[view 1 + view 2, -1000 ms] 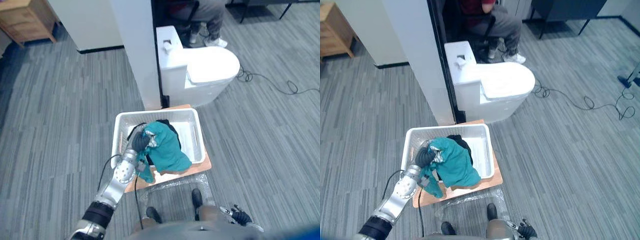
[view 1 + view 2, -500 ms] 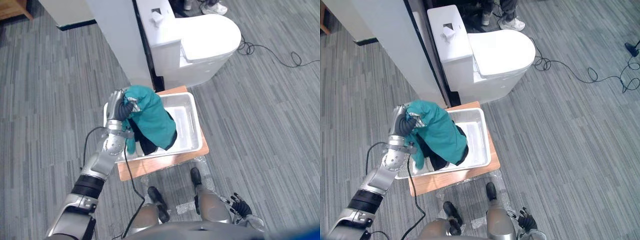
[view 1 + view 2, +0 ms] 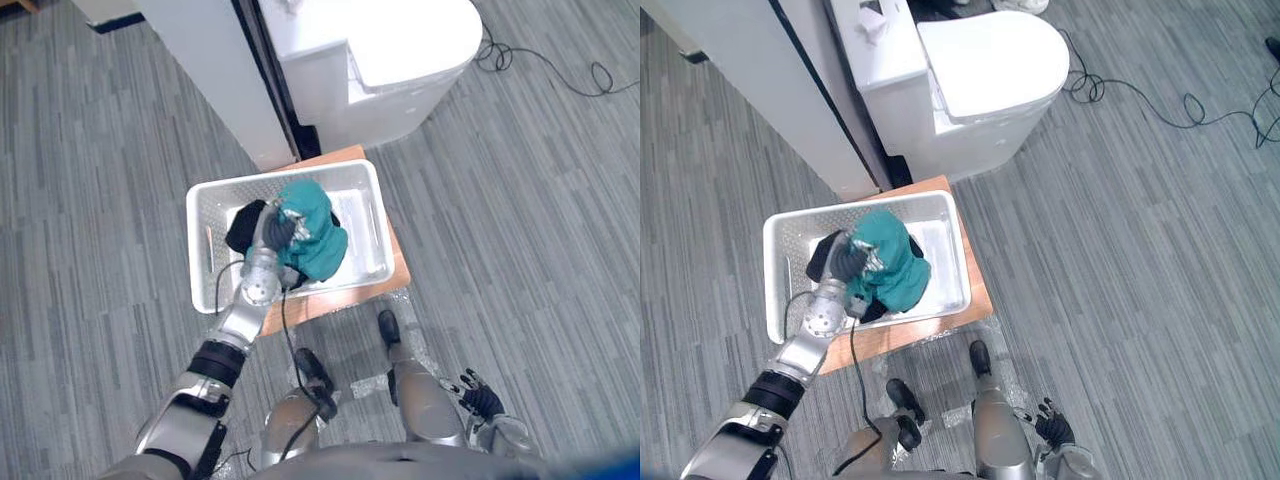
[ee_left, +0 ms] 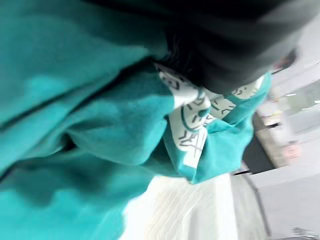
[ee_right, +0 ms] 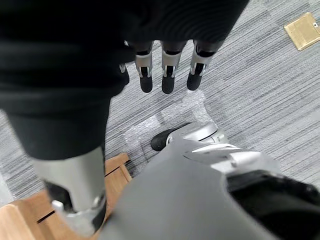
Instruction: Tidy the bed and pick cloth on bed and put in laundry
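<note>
Left hand (image 3: 278, 230) clenched on teal cloth (image 3: 318, 236) in basket (image 3: 204, 216); right hand (image 3: 484, 401) relaxed; print (image 4: 192, 128) unreadable

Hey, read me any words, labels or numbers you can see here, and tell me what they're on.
No readable text anywhere.
The teal cloth held by the left hand carries a white printed patch: too blurred to read.

The left hand (image 3: 847, 262) grips a teal cloth (image 3: 895, 265) inside the white basket (image 3: 778, 300), over a dark garment (image 3: 820, 268). The basket sits on a wooden board (image 3: 930, 325) on the floor (image 3: 1140, 250), with a white toilet (image 3: 980, 70) just beyond it. The right hand (image 3: 1053, 428) hangs at the near right.
</note>
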